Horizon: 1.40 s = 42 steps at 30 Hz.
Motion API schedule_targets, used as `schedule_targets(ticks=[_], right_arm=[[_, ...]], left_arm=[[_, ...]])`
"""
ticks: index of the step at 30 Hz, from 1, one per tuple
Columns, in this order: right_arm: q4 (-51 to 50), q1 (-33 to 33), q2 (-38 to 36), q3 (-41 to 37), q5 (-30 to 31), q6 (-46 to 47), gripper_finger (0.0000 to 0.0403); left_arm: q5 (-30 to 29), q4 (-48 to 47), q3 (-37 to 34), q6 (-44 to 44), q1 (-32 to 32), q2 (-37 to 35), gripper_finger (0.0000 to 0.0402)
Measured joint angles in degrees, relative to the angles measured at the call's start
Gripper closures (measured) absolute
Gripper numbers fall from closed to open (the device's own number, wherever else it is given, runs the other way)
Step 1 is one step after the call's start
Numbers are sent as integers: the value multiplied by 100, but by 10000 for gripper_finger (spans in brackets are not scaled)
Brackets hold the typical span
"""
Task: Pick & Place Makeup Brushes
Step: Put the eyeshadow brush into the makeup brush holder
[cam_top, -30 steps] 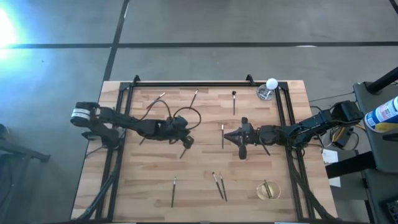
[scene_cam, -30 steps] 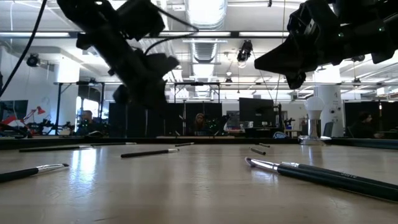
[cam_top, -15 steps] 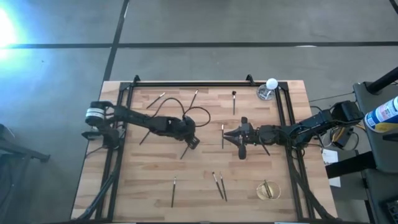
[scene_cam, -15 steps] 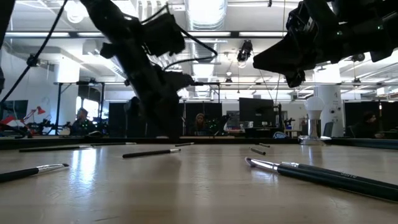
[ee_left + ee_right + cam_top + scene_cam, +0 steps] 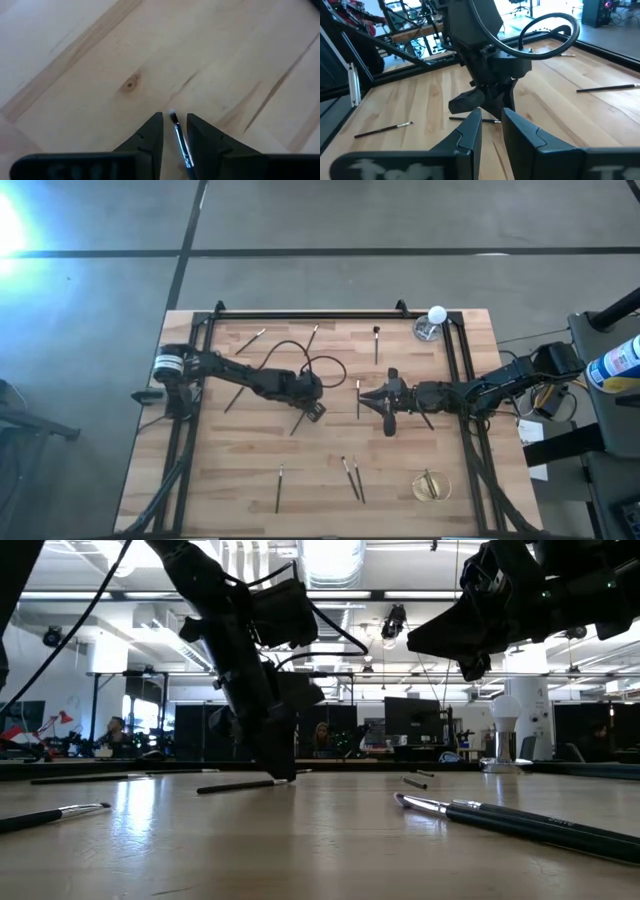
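Several makeup brushes lie flat on the wooden table point(image 5: 250, 470). My left gripper point(image 5: 313, 410) points steeply down over one brush point(image 5: 299, 421) near the table's middle. In the left wrist view it is open point(image 5: 173, 116), one finger on each side of that brush's bristle end point(image 5: 174, 120), with a gap on both sides. The low view shows its fingertips point(image 5: 283, 775) close above the table at that brush's point(image 5: 240, 785) end. My right gripper point(image 5: 385, 402) hangs nearly level above the table, right of the middle. It is open point(image 5: 491, 125) with nothing between its fingers, and a brush point(image 5: 358, 398) lies beside it.
Other brushes lie near the far edge point(image 5: 313, 336) point(image 5: 376, 342) point(image 5: 252, 338) and the near edge point(image 5: 279, 488) point(image 5: 352, 478). A glass cup point(image 5: 431, 486) holding a brush stands at the near right. Another cup point(image 5: 427, 331) with a white ball point(image 5: 437, 313) stands at the far right. A black frame point(image 5: 310, 314) rims the table.
My left gripper has gone toward the table's right edge and down, tipping more steeply, until its fingertips stand at the end of the brush near the table's middle. Its cable loop has travelled with it. That brush has kept its place.
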Motion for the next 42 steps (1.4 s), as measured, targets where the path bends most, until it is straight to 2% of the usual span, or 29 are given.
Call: schedule_targets(ticks=[4, 11, 16, 19, 24, 27, 29, 34, 37, 42], right_arm=[[-53, 0, 1, 0, 0, -19, 330], [-83, 0, 2, 0, 0, -57, 331], [-86, 0, 2, 0, 0, -66, 339], [-88, 0, 2, 0, 0, -66, 344], [-92, 0, 2, 0, 0, -30, 349], [-116, 0, 2, 0, -1, 132, 348], [-123, 0, 2, 0, 0, 229, 344], [-88, -11, 206, 140, 2, 587, 317], [-40, -12, 591, 505, 4, 602, 292], [-39, -186, 1343, 1228, -7, 561, 247]], left_arm=[[-112, 1, 4, -36, 15, 50, 331], [-336, 2, 0, 26, 15, 136, 396], [-452, 53, -20, 293, 13, 27, 400], [-746, 129, -52, 508, 39, -168, 401], [-920, 935, -366, 733, 25, -751, 401], [-886, 1887, -894, 658, 24, -1122, 401], [-865, 2873, -1335, 637, 26, -1391, 401], [-630, 6146, -2527, 638, 4, -1574, 401], [-490, 7945, -2949, 787, 9, -1469, 401], [-121, 9151, -3129, 1300, -41, -1331, 401]])
